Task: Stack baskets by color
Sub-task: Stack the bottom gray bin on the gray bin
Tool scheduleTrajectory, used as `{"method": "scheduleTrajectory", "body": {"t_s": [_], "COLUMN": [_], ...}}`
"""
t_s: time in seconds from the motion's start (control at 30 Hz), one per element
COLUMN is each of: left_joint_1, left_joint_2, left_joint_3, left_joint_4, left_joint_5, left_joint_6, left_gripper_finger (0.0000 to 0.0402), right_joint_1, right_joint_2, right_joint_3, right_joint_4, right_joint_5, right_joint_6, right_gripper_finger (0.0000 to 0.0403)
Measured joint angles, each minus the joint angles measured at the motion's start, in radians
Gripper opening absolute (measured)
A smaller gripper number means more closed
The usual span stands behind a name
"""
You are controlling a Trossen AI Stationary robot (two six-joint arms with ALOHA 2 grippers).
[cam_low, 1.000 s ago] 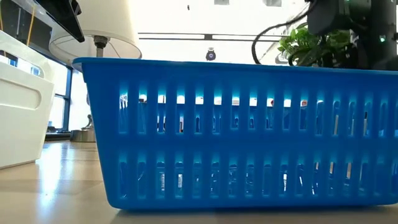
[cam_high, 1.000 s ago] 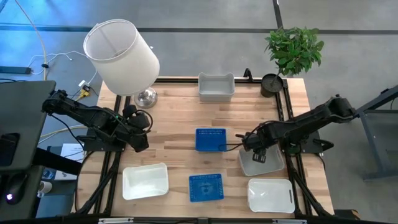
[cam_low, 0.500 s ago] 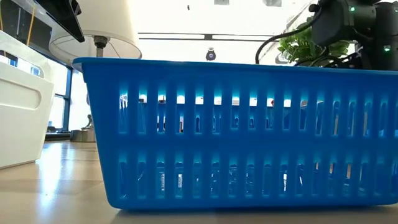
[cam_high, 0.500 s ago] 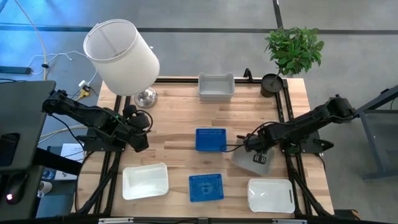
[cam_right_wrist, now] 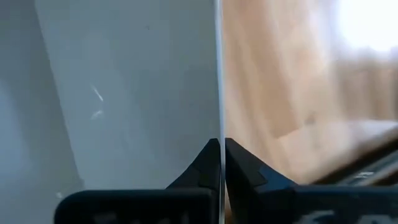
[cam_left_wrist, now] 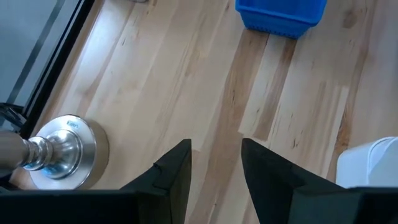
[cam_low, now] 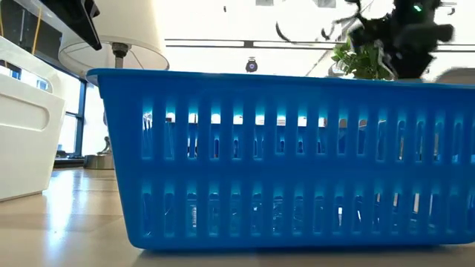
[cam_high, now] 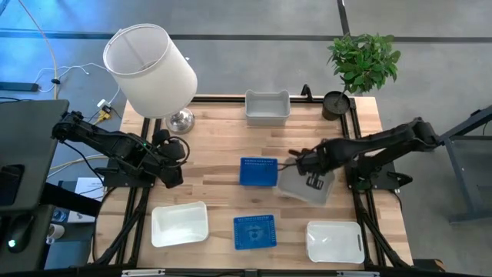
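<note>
From above, the right gripper (cam_high: pixel 309 171) carries a pale grey basket (cam_high: pixel 305 185), tilted, beside the middle blue basket (cam_high: pixel 258 172) on the tabletop (cam_high: pixel 215 146). Right wrist: fingers (cam_right_wrist: pixel 211 163) clenched on its wall (thin edge). Left wrist: left gripper (cam_left_wrist: pixel 216 163) fingers released, empty.

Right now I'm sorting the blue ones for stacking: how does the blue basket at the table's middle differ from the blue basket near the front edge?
The middle blue basket lies close beside the pale grey basket that the right gripper holds, jaws shut on its wall; the front blue basket lies apart from its neighbours. The middle one lies square to the table; the front one is slightly turned. Both are bright blue, open side up, on the wooden table.
</note>
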Motion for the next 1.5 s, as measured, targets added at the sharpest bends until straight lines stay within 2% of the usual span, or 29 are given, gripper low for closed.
{"method": "scheduleTrajectory", "body": {"t_s": [0.17, 0.33, 0.53, 0.77, 0.93, 1.13, 1.33, 1.5], "left_joint_1": [0.000, 0.000, 0.000, 0.000, 0.000, 0.000, 0.000, 0.000], "left_joint_2": [0.000, 0.000, 0.000, 0.000, 0.000, 0.000, 0.000, 0.000], "left_joint_3": [0.000, 0.000, 0.000, 0.000, 0.000, 0.000, 0.000, 0.000], "left_joint_4": [0.000, 0.000, 0.000, 0.000, -0.001, -0.001, -0.001, -0.001], "left_joint_5": [-0.001, -0.001, -0.001, 0.002, 0.010, 0.019, 0.037, 0.051], "left_joint_6": [0.028, 0.029, 0.029, 0.029, 0.028, 0.027, 0.017, 0.010], "left_gripper_finger": [0.0126, 0.0126, 0.0126, 0.0126, 0.0126, 0.0126, 0.0126, 0.0126], "right_joint_1": [-0.077, -0.183, -0.332, -0.498, -0.612, -0.733, -0.823, -0.878], "right_joint_2": [0.000, 0.002, 0.044, 0.178, 0.315, 0.485, 0.638, 0.743], "right_joint_3": [0.170, 0.311, 0.467, 0.662, 0.837, 1.044, 1.209, 1.289], "right_joint_4": [-0.089, -0.084, -0.017, 0.094, 0.105, 0.076, 0.002, -0.055], "right_joint_5": [0.119, 0.200, 0.256, 0.273, 0.211, 0.055, -0.050, -0.109], "right_joint_6": [-0.066, -0.237, -0.478, -0.793, -0.973, -1.138, -1.241, -1.294], "right_gripper_finger": [0.0000, 0.0000, 0.0000, 0.0000, 0.0000, 0.0000, 0.0000, 0.0000]}}
